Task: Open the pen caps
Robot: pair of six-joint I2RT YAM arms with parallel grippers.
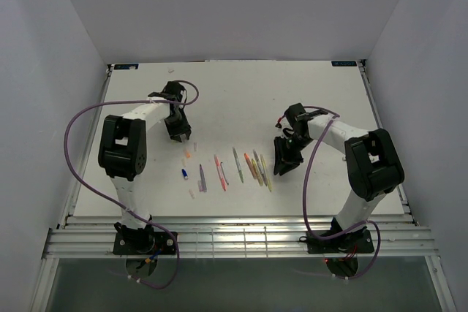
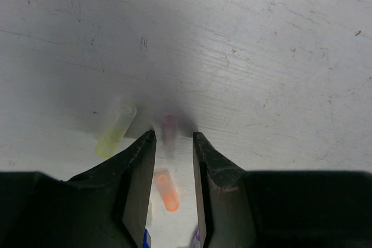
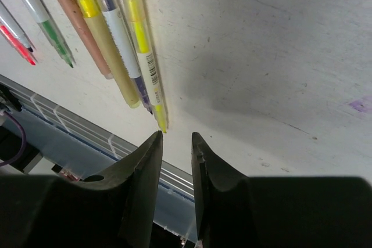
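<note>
Several thin pens lie uncapped in a row mid-table: purple (image 1: pixel 202 178), red (image 1: pixel 219 169), green (image 1: pixel 237 166), orange (image 1: pixel 250 168), yellow (image 1: pixel 265 173). My left gripper (image 1: pixel 179 137) hangs open and empty just behind loose caps. In its wrist view the gripper (image 2: pixel 174 137) has an orange cap (image 2: pixel 167 190) on the table between its fingers. A blurred purple cap (image 2: pixel 170 127) is at the tips and a yellow-green cap (image 2: pixel 115 129) lies to the left. My right gripper (image 1: pixel 281 162) is open and empty beside the yellow pen (image 3: pixel 139 45); its tips (image 3: pixel 176 137) are just past that pen's nib.
A blue cap (image 1: pixel 185 173) lies left of the purple pen. The right wrist view also shows green (image 3: pixel 49 30) and red (image 3: pixel 14 36) pen tips. The slatted metal rail (image 1: pixel 219 231) runs along the table's near edge. White walls enclose the table.
</note>
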